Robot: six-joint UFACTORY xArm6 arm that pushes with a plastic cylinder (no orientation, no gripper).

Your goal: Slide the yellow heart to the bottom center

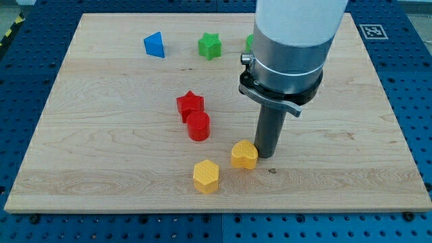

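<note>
my tip (267, 155) touches the yellow heart (244, 154) on grained wood.

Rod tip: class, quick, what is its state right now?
My tip: no gripper, holds nothing; it sits against the yellow heart-shaped block, on that block's right in the view.

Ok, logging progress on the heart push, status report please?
My tip touching yellow heart from view's right. Heart near bottom center of board. Yellow hexagon close at its lower left, in the way if pushed leftward.

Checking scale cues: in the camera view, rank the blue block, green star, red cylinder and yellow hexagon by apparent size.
1. Yellow hexagon and red cylinder: alike, both nearer the view's bottom.
2. Green star and blue block: alike, smaller, possibly only from distance.
</note>
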